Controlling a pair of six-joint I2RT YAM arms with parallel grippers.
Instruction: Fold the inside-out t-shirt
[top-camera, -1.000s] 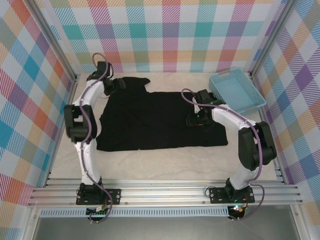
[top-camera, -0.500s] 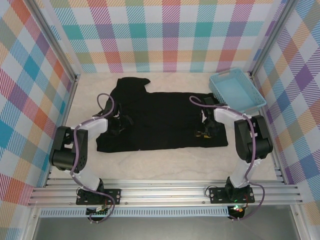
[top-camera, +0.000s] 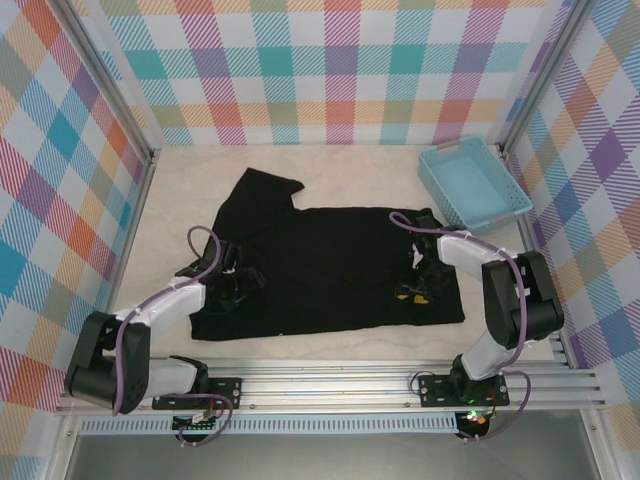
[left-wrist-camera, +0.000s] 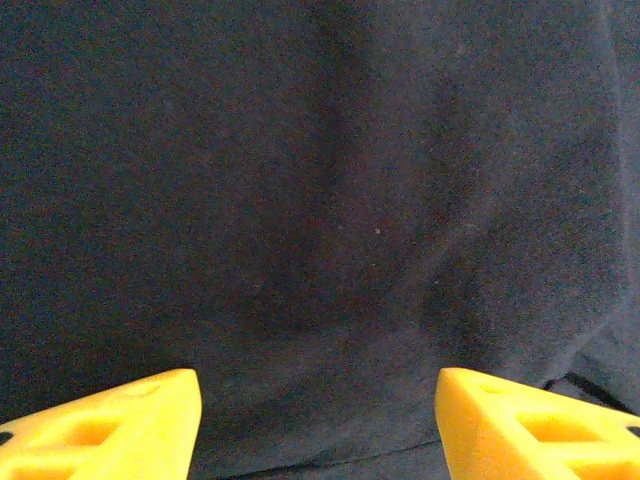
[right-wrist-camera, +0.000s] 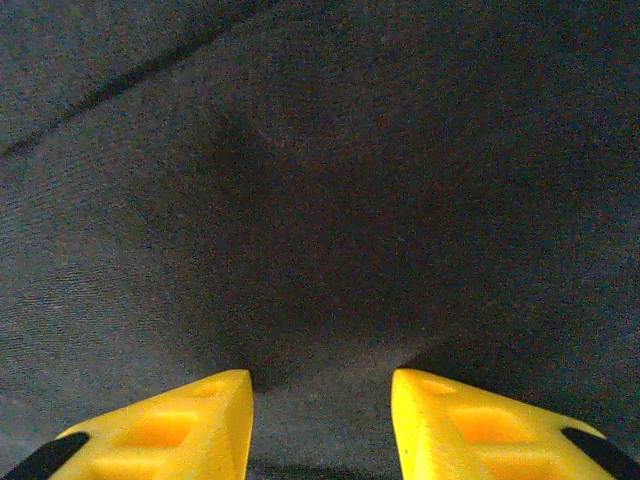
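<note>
Both grippers have drawn back toward the arm bases since a second ago, jaws spread over black cloth: the right gripper (top-camera: 415, 290) just below the blue basket (top-camera: 470, 185), the left gripper (top-camera: 237, 288) well left of it. Beside that basket, the inside-out t-shirt (top-camera: 330, 265) lies spread on the table (top-camera: 330, 350).

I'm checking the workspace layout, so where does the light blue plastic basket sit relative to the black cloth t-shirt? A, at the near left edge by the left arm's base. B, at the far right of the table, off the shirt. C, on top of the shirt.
B: the light blue plastic basket sits at the far right of the table, off the black cloth t-shirt spread mid-table.
</note>
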